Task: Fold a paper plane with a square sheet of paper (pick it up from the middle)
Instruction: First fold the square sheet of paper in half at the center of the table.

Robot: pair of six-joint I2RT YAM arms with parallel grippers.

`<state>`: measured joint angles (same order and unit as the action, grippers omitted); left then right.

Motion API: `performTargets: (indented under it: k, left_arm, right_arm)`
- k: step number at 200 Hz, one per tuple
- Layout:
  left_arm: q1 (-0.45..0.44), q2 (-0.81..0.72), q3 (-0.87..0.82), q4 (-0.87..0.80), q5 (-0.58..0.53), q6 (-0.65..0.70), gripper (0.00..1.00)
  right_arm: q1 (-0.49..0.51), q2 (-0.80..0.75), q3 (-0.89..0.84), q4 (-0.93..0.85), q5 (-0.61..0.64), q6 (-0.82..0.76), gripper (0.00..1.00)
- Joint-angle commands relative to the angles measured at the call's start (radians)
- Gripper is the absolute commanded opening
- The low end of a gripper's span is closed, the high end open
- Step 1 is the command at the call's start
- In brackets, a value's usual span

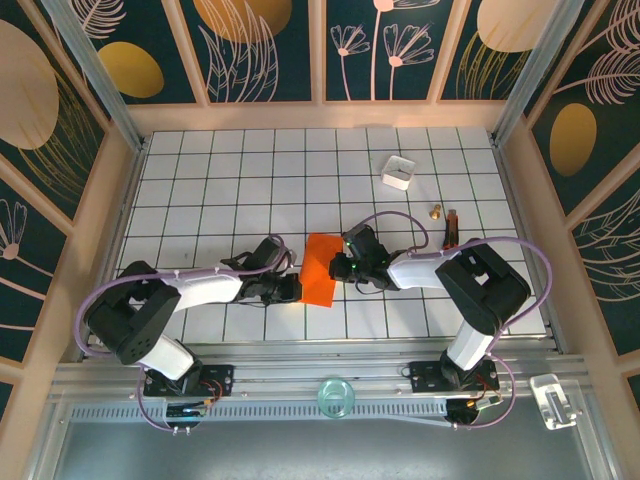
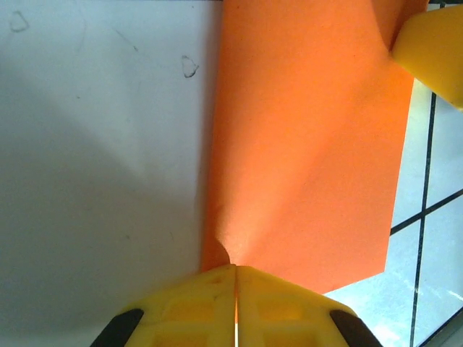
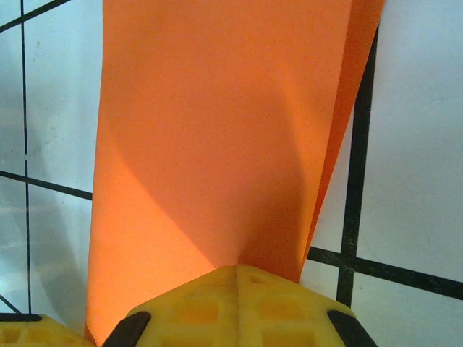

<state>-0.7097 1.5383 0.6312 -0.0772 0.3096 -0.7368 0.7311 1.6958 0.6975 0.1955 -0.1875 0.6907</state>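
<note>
Gridded counter (image 1: 200,180), with the square sheet of paper (image 1: 322,264) at its middle, already halved into a tall orange strip. The strip's long axis runs near-to-far, leaning slightly right at the far end. A small white box (image 1: 398,171) sits well off to the sheet's far right. The left hand (image 1: 290,289) is at the sheet's left long edge, toward the near corner, jaws together and pressing on the paper. The right hand (image 1: 340,268) is at the sheet's right long edge, about midway, also shut and pressing down on it; a doubled layer shows there. Both hands touch the sheet from opposite sides, so neither is nearer. Next crease likely runs along that long axis. Can't tell whether the sheet is lifted or lying flat.
</note>
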Motion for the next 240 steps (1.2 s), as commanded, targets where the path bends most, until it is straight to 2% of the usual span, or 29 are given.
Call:
performTargets:
  k: [1,19,37,64,86,115,143,191,240]
  left_arm:
    - [-0.002,-0.066,-0.012,-0.066,0.009,0.011,0.12]
    - [-0.005,-0.104,-0.022,-0.014,0.068,-0.017,0.14]
    - [-0.005,-0.077,-0.03,-0.004,0.067,-0.017,0.14]
    - [-0.002,-0.021,-0.031,-0.057,-0.029,-0.005,0.11]
    - [0.0,-0.038,-0.031,-0.101,-0.096,0.002,0.1]
    - [0.0,-0.119,-0.011,-0.093,-0.052,0.018,0.11]
    - [0.001,-0.154,0.003,0.028,0.037,-0.04,0.13]
    - [0.046,0.009,0.075,0.132,0.069,-0.048,0.09]
    - [0.092,0.125,0.124,0.163,0.125,-0.006,0.07]
  right_arm:
    - [-0.005,0.047,-0.067,-0.277,0.116,-0.006,0.0]
    - [-0.004,0.044,-0.067,-0.279,0.118,-0.005,0.0]
    - [-0.004,0.044,-0.064,-0.281,0.12,-0.007,0.0]
    - [-0.004,0.044,-0.062,-0.281,0.12,-0.011,0.0]
    - [-0.005,0.047,-0.062,-0.282,0.121,-0.015,0.0]
    - [-0.004,0.047,-0.066,-0.281,0.123,-0.014,0.0]
    - [-0.004,0.045,-0.069,-0.277,0.123,-0.013,0.0]
    - [-0.003,0.041,-0.066,-0.275,0.122,-0.012,0.0]
    - [-0.001,0.041,-0.064,-0.277,0.125,-0.011,0.0]
